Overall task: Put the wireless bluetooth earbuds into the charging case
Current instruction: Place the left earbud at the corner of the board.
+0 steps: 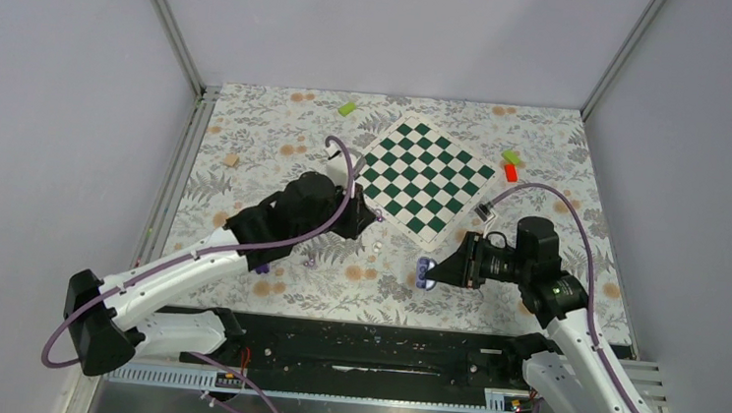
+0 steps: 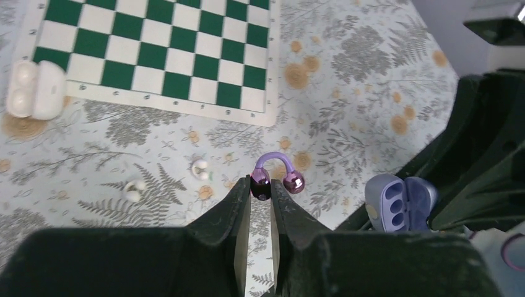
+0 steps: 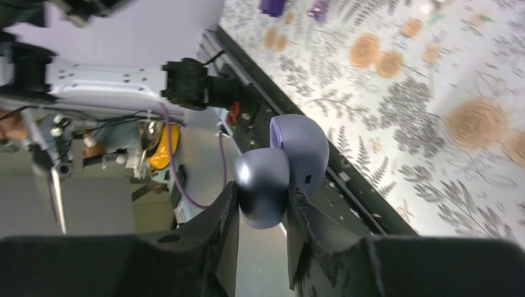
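Left claw (image 2: 260, 189) is clamped on one ball of a glossy purple arched clip earbud (image 2: 293, 181), right claw (image 3: 261, 192) pinches an open bluish-purple plastic case (image 3: 303, 145) just beside it, while two tiny white buds (image 2: 199, 168) lie loose on the floral surface (image 2: 371, 74), apart from the white pebble-shaped case (image 2: 34, 90) at a corner of the green-and-white chessboard (image 2: 155, 49).

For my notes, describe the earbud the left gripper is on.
Find the chessboard on the floral mat; just off its edge is the left gripper. It pinches a purple earbud: two glossy balls joined by an arch, unlike the white buds nearby.
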`<state>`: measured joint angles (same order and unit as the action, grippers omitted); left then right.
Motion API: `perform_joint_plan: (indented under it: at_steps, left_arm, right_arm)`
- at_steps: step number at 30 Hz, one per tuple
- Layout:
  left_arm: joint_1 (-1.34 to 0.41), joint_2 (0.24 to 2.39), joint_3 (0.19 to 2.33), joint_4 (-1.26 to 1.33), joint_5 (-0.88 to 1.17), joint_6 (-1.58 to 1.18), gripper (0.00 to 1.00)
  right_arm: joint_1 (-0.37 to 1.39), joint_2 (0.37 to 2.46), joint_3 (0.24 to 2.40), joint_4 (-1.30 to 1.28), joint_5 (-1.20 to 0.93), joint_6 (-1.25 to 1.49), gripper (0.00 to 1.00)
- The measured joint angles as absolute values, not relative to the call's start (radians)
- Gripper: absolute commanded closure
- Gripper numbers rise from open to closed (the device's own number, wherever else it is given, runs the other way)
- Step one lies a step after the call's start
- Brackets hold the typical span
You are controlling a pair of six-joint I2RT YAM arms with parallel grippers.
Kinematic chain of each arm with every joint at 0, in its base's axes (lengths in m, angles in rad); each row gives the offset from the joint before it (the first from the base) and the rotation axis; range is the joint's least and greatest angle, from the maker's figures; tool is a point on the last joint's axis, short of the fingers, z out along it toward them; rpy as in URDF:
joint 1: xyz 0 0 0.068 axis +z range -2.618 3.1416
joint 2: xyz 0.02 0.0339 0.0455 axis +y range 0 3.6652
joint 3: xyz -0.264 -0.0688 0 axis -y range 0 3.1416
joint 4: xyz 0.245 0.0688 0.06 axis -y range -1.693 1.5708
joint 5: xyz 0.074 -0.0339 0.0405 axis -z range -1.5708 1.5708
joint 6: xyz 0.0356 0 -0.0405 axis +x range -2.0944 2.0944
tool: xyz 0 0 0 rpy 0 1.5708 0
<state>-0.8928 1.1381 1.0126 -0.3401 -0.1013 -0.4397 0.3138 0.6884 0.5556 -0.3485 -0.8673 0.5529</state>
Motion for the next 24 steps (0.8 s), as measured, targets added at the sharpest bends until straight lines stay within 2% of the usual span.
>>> perform_joint_plan:
  at_steps: [7,24]
  left_arm:
    - [-0.893,1.05,0.826,-0.092,0.043,-0.437,1.0]
    - [-0.893,0.939,0.661,0.326,0.313,-0.402,1.0]
  right_arm:
    - [0.314,0.701,0.55,-0.165,-0.981,0.647,1.0]
    - [0.314,0.826,0.546,-0.003,-1.043,0.82,1.0]
